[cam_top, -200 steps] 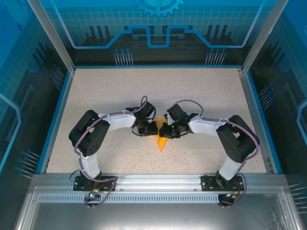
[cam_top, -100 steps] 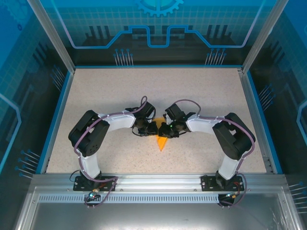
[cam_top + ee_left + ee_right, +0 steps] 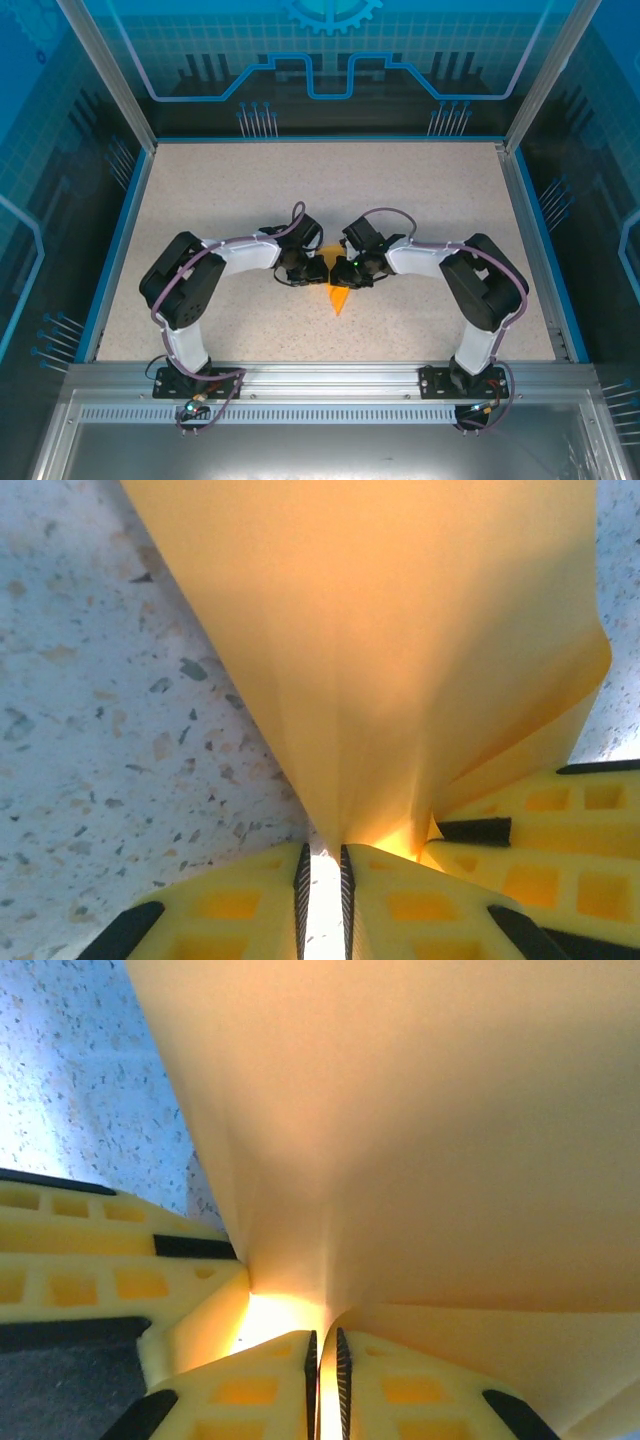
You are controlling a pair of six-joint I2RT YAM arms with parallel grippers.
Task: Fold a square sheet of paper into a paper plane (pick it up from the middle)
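Left claw (image 3: pixel 322 868) and right claw (image 3: pixel 326 1352) clamp the orange paper (image 3: pixel 339 299) at its far end, table (image 3: pixel 250 190) open around

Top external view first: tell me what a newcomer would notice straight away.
At the middle of the table, the left gripper and right gripper almost touch. A bright orange paper point pokes out below them toward the near edge. Each wrist view shows yellow fingers pinching that paper.

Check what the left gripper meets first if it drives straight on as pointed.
The orange paper, pinched in the left gripper and spreading right ahead of it. Past that, likely the table; depth is unclear.
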